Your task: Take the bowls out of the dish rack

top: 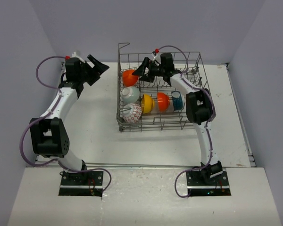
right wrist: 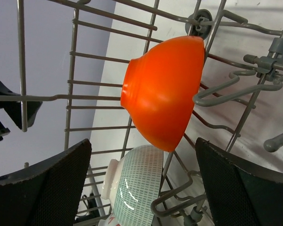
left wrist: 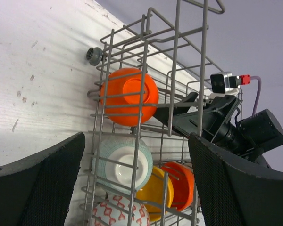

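The grey wire dish rack (top: pixel 155 126) stands at the table's far middle. It holds an orange bowl (top: pixel 129 77), a pale white-green bowl (top: pixel 130 95), a white red-patterned bowl (top: pixel 131 113), a yellow bowl (top: pixel 147 103), a second orange bowl (top: pixel 162 101) and a teal-blue bowl (top: pixel 178 100). My right gripper (top: pixel 140 71) is open inside the rack, just right of the far orange bowl (right wrist: pixel 165 89) and apart from it, with the pale bowl (right wrist: pixel 139 183) below. My left gripper (top: pixel 100 67) is open and empty outside the rack's left wall (left wrist: pixel 142 70), facing the orange bowl (left wrist: pixel 129 96) and pale bowl (left wrist: pixel 125 162).
Grey walls close the table at the back and sides. White table surface (top: pixel 94 122) lies left of and in front of the rack. The rack has a small wheel (left wrist: pixel 93 55) at its far left corner and upright tines (right wrist: pixel 236 89) beside the orange bowl.
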